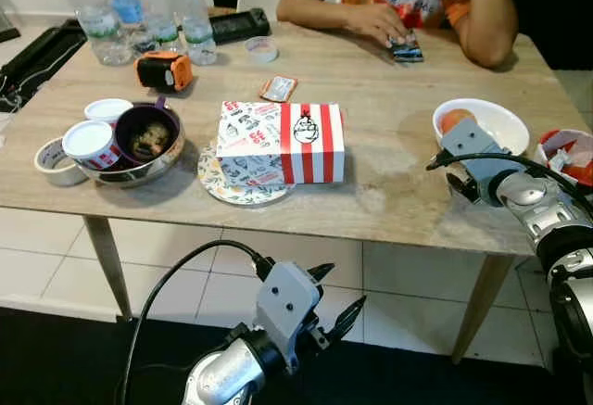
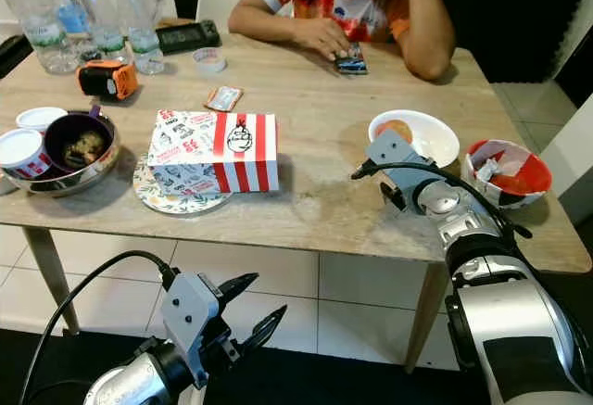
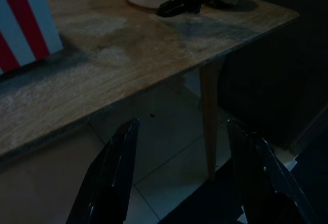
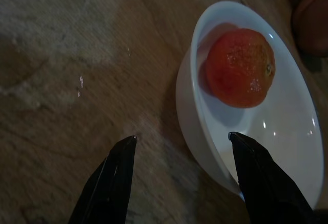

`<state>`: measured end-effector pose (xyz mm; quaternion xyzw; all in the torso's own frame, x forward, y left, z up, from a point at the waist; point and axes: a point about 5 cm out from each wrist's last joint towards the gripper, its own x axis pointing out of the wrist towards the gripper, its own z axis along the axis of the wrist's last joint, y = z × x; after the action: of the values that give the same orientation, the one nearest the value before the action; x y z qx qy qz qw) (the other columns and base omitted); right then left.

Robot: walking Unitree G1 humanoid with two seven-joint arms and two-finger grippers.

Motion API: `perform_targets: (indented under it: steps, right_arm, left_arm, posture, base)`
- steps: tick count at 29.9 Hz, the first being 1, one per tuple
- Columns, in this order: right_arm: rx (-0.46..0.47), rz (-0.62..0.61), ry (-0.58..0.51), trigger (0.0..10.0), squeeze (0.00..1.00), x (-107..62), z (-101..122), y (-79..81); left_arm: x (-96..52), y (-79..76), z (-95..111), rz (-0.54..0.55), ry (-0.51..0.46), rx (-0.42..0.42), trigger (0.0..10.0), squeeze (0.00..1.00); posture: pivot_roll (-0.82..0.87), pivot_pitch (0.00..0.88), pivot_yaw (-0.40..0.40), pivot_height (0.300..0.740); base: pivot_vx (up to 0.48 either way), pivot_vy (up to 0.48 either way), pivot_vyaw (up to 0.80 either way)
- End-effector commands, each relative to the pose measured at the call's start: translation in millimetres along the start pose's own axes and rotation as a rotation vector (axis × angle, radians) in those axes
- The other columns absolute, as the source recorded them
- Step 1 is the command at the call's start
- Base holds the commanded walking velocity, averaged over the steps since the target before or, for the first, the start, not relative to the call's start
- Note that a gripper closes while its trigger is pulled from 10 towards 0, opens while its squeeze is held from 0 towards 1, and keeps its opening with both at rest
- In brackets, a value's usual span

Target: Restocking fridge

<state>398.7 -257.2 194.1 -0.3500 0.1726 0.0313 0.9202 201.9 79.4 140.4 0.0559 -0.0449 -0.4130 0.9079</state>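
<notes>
Right pincer (image 4: 179, 180), fingers spread apart, hovers at the near rim of the white bowl (image 4: 205, 152), one finger over the bowl's edge and the other over the bare counter (image 1: 389, 159). An orange fruit (image 4: 240, 66) sits inside the bowl (nothing gripped). Well to the bowl's left stands a red-and-white striped food box (image 1: 281, 142). Left pincer (image 1: 335, 305), also parted, hangs below the counter's near edge.

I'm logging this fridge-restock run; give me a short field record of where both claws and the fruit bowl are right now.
right claw: open, over the wooden table, beside the white round bowl
bowl contents: one orange fruit
left claw: open, below the table edge, above the floor
nearby: red-and-white striped cardboard box on a patterned plate
</notes>
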Motion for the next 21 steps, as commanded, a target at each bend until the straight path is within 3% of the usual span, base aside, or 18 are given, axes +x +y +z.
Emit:
perform_targets:
  steps: [1, 7, 8, 9, 10, 11, 12, 13, 14, 21]
  right_arm:
    - [0.032, 0.003, 0.031, 10.0, 0.00, -0.4, -7.0, 0.2]
    - [0.042, 0.001, 0.030, 10.0, 0.00, -0.9, -5.8, -2.3]
    - [0.044, 0.001, 0.030, 8.6, 0.00, -1.0, -5.5, -2.7]
    - [0.044, 0.001, 0.030, 8.6, 0.00, -1.0, -5.5, -2.7]
    - [0.046, 0.003, 0.030, 4.5, 0.00, -1.1, -5.0, -3.4]
    - [0.046, 0.003, 0.030, 4.5, 0.00, -1.1, -5.0, -3.4]
    - [0.047, 0.003, 0.029, 2.3, 0.00, -1.3, -4.7, -4.0]
    - [0.044, 0.003, 0.030, 2.3, 0.00, -1.4, -4.5, -4.5]
    - [0.043, 0.004, 0.031, 0.0, 0.00, -1.5, -4.5, -5.0]
    - [0.031, 0.004, 0.035, 0.0, 0.00, -2.4, -4.4, -8.3]
  left_arm:
    - [-4.2, -2.6, -1.4, -0.009, 0.020, -0.004, 10.0, 0.00]
    - [-5.7, -2.3, -1.4, -0.006, 0.029, -0.002, 10.0, 0.00]
    - [-6.2, -2.4, -1.2, -0.006, 0.032, -0.001, 10.0, 0.00]
    - [-6.2, -2.4, -1.2, -0.006, 0.032, -0.001, 10.0, 0.00]
    - [-6.3, -2.3, -1.0, -0.010, 0.035, 0.003, 10.0, 0.00]
    - [-6.3, -2.3, -1.0, -0.010, 0.035, 0.003, 10.0, 0.00]
    - [-6.4, -2.1, -0.9, -0.012, 0.038, 0.005, 10.0, 0.00]
    - [-6.2, -1.8, -0.9, -0.012, 0.040, 0.006, 10.0, 0.00]
    - [-6.2, -1.1, -0.9, -0.011, 0.042, 0.009, 10.0, 0.00]
    - [-6.8, 7.5, -2.6, 0.024, 0.057, 0.034, 10.0, 0.00]
  posture:
    - [0.11, 0.242, -0.048, 0.740]
    - [0.11, 0.243, -0.048, 0.740]
    - [0.11, 0.243, -0.048, 0.740]
    - [0.11, 0.243, -0.048, 0.740]
    - [0.11, 0.241, -0.047, 0.740]
    - [0.11, 0.241, -0.047, 0.740]
    - [0.11, 0.242, -0.048, 0.740]
    - [0.11, 0.242, -0.048, 0.740]
    - [0.11, 0.242, -0.048, 0.740]
    - [0.11, 0.234, -0.053, 0.740]
  base:
    - [0.000, 0.000, 0.00]
    - [0.000, 0.000, 0.00]
    - [0.000, 0.000, 0.00]
    - [0.000, 0.000, 0.00]
    - [0.000, 0.000, 0.00]
    - [0.000, 0.000, 0.00]
    - [0.000, 0.000, 0.00]
    - [0.000, 0.000, 0.00]
    - [0.000, 0.000, 0.00]
    - [0.000, 0.000, 0.00]
